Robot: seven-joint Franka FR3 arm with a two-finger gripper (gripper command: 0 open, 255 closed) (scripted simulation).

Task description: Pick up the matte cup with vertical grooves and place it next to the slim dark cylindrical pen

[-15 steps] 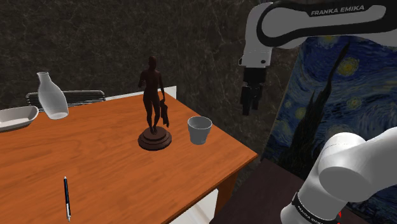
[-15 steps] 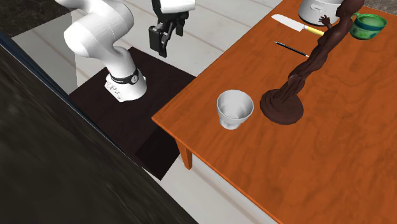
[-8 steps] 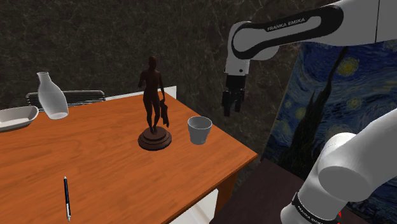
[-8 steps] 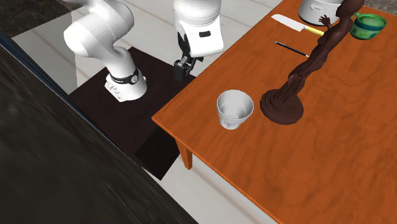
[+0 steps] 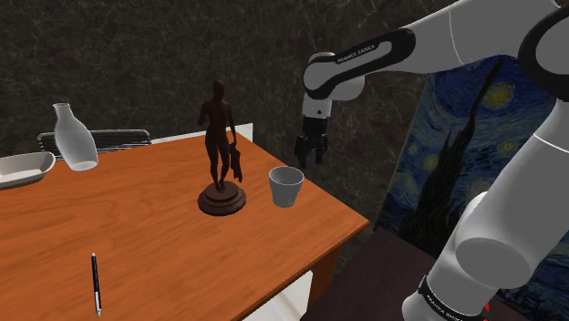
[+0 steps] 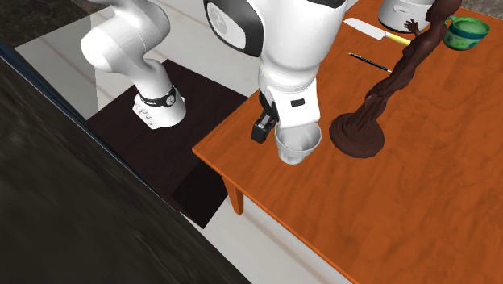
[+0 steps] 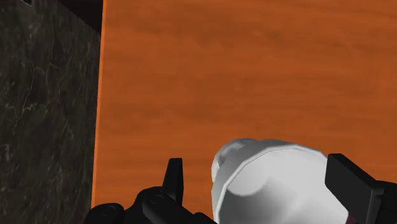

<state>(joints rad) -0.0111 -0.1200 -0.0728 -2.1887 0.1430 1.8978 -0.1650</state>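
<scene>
The pale grooved cup (image 5: pixel 285 186) stands upright on the wooden table (image 5: pixel 137 237), near its edge and beside a dark figurine (image 5: pixel 222 155). My gripper (image 5: pixel 308 150) hangs a little above the cup, slightly toward the shoulder view's right, and is open. In the wrist view the cup (image 7: pixel 273 181) shows between the two spread fingers (image 7: pixel 173 178), which do not touch it. From the second exterior view the arm covers part of the cup (image 6: pixel 297 147), and the gripper (image 6: pixel 262 129) sits at the table's edge. The slim dark pen (image 5: pixel 95 283) lies far off at the shoulder view's lower left, also the pen (image 6: pixel 371 62).
A glass bottle (image 5: pixel 73 137) and a pale dish (image 5: pixel 23 169) stand at the table's far left. A knife (image 6: pixel 375 31), a green cup (image 6: pixel 466 31) and a pot (image 6: pixel 403 12) lie beyond the pen. A dark marbled wall (image 7: pixel 44 114) runs beside the table.
The arm has swung from over the stand toward the table and come down. The gripper now hangs just above the cup. The fingers stayed open; nothing on the table moved.
</scene>
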